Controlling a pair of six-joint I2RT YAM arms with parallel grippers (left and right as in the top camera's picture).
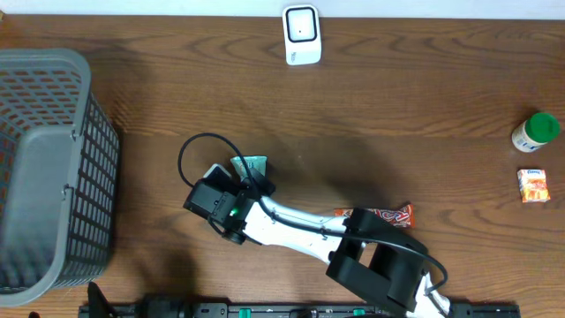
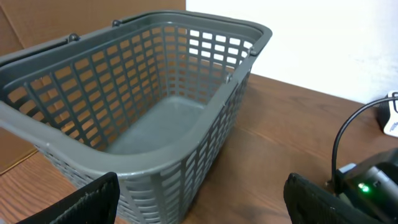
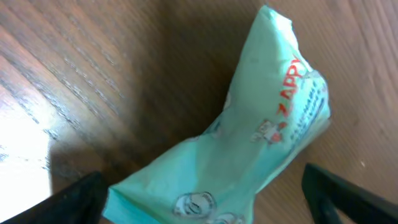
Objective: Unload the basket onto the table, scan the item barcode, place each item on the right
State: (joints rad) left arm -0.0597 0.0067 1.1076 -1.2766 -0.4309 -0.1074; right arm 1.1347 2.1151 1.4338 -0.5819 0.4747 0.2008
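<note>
Overhead: the white-and-black right arm (image 1: 291, 225) stretches from the near edge of the brown wooden desk (image 1: 397, 97) slantwise to its middle. Its right claw (image 1: 240, 177) is low over one pale green soft plastic packet (image 1: 251, 165). One grey plastic lattice basket (image 1: 97, 177) stands at the left edge and one white box-shaped scanner (image 1: 302, 35) at the far edge. One white bottle with a green cap (image 1: 536, 132) and one small orange packet (image 1: 533, 185) sit near the right edge. One long red-orange wrapper (image 1: 388, 215) lies partly under the arm.

Left wrist: the left claw (image 2: 205, 199) faces the basket, spread wide, with nothing between its fingers.

Right wrist: the right claw's two black fingers (image 3: 74, 196) stand wide apart on either side of the crinkled, red-lettered packet, which lies on the wood. Whether they touch it I cannot tell.
</note>
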